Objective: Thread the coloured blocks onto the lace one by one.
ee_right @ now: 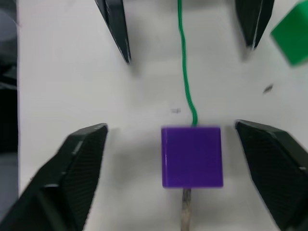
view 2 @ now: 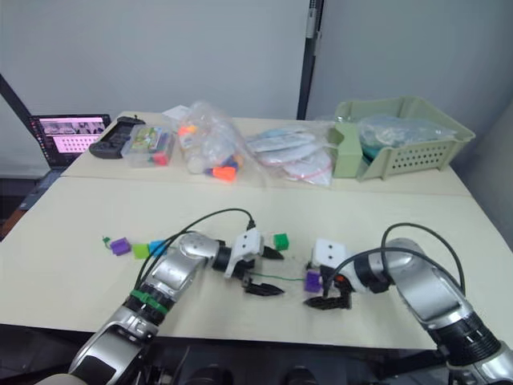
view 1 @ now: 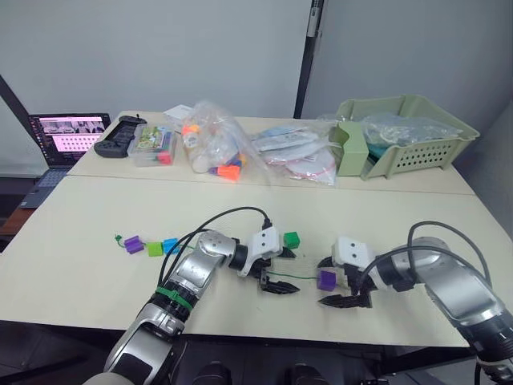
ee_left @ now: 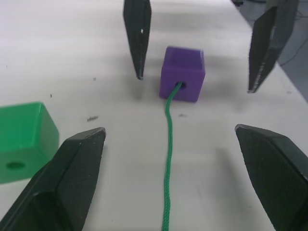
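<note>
A purple block (view 1: 326, 279) lies on the table with the green lace (ee_left: 168, 159) running into its hole. The lace's pale tip (ee_right: 186, 207) pokes out of the block's far side. My right gripper (view 1: 321, 282) is open, one finger on each side of this block and neither touching it. My left gripper (view 1: 294, 272) is open too and straddles the lace just left of the block. A dark green block (view 1: 292, 239) sits just beyond the left gripper. Far left, a purple block (view 1: 134, 244), a lime block (view 1: 155, 249) and a blue block (view 1: 170, 245) lie in a row beside the lace's knotted end (view 1: 119, 238).
Along the back of the table are a laptop (view 1: 68, 136), a black controller (view 1: 120, 135), a small clear box (view 1: 152, 148), clear bags with orange pieces (view 1: 215, 148) and a pale green basket (view 1: 401, 132). The table's front edge is close behind both grippers.
</note>
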Action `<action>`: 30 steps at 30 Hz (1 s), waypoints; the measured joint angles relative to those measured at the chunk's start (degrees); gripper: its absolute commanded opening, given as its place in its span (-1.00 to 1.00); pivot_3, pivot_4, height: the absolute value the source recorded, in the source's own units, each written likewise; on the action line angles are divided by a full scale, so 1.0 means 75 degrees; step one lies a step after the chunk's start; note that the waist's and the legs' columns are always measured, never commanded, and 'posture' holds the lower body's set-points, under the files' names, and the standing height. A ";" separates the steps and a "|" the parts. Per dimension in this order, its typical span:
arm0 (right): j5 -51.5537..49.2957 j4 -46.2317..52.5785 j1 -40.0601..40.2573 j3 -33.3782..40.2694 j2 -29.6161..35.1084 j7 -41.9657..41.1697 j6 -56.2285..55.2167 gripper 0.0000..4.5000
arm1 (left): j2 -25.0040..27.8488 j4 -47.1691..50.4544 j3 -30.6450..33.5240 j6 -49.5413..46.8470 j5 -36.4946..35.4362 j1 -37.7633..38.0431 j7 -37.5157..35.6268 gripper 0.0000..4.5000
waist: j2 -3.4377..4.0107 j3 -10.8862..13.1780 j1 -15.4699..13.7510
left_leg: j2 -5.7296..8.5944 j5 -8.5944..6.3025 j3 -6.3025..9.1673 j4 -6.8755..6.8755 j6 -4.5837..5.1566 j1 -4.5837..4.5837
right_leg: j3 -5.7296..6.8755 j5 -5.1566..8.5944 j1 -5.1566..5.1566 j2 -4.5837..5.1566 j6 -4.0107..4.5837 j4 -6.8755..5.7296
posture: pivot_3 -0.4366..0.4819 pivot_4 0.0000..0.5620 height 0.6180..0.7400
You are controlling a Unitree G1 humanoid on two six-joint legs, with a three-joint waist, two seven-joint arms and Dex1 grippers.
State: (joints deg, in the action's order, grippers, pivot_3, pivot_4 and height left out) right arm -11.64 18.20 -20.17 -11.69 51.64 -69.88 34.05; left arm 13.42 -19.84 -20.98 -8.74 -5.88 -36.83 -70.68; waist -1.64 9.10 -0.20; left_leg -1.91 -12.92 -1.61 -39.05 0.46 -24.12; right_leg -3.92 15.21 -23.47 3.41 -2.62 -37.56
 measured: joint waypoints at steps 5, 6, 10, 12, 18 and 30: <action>-0.0359 0.0788 0.0748 0.0787 0.0527 0.0256 0.0590 0.99 | -0.0467 -0.0016 -0.0071 0.0112 -0.0089 -0.0066 0.0037 1.00 | 0.0000 0.0000 -0.0089 | 0.0002 0.0000 0.0005 0.0001 0.0000 -0.0008 | 0.0003 0.0001 -0.0001 -0.0002 -0.0001 0.0002 | -0.05 -0.47 0.88; -0.0389 0.0904 0.0923 0.0965 0.0656 0.0330 0.0712 0.99 | -0.0580 -0.0083 -0.0091 0.0152 -0.0096 -0.0114 0.0058 1.00 | 0.0000 0.0000 -0.0091 | 0.0002 0.0000 0.0005 -0.0001 0.0000 -0.0010 | 0.0003 0.0001 -0.0001 -0.0002 -0.0001 0.0006 | -0.05 -0.47 0.88; -0.0456 0.1403 0.1673 0.1681 0.0955 0.0671 0.1108 0.99 | -0.1151 -0.0586 -0.0345 0.0376 0.0092 -0.0432 0.0322 1.00 | -0.0001 0.0001 -0.0065 | 0.0002 0.0000 0.0006 -0.0002 0.0000 -0.0008 | 0.0001 0.0002 0.0005 -0.0005 -0.0002 0.0009 | -0.05 -0.47 0.88; -0.0530 0.1581 0.1969 0.1838 0.0982 0.0817 0.1245 0.99 | -0.1348 -0.0868 -0.0434 0.0502 0.0217 -0.0553 0.0413 1.00 | -0.0001 0.0001 -0.0036 | 0.0002 0.0000 0.0007 0.0000 0.0000 -0.0005 | -0.0002 0.0002 0.0005 -0.0007 -0.0003 0.0009 | -0.05 -0.47 0.88; -0.0675 0.1833 0.2495 0.2173 0.1000 0.1246 0.1402 0.99 | -0.1683 -0.1706 -0.0619 0.0811 0.0559 -0.0822 0.0656 1.00 | -0.0002 0.0001 0.0004 | 0.0003 0.0000 0.0010 0.0002 0.0000 -0.0005 | -0.0002 0.0003 0.0005 -0.0009 -0.0005 0.0009 | -0.05 -0.47 0.88; -0.0613 0.1561 0.2252 0.1737 0.0755 0.1899 0.1237 1.00 | -0.1701 -0.2121 -0.0686 0.1003 0.0836 -0.0977 0.0596 -0.43 | -0.0001 0.0001 0.0013 | 0.0005 0.0000 0.0011 0.0003 0.0000 -0.0004 | -0.0002 0.0004 0.0006 -0.0008 -0.0006 0.0010 | -0.05 -0.47 0.88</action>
State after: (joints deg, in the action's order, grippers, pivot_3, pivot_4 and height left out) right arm -16.24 29.91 -3.28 1.34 57.30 -55.63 43.33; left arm 0.67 -35.75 -26.12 -1.22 0.39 -44.16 -66.21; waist -1.65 9.11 -0.11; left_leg -1.87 -12.92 -1.53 -39.02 0.46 -24.15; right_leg -3.94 15.24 -23.43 3.35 -2.67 -37.49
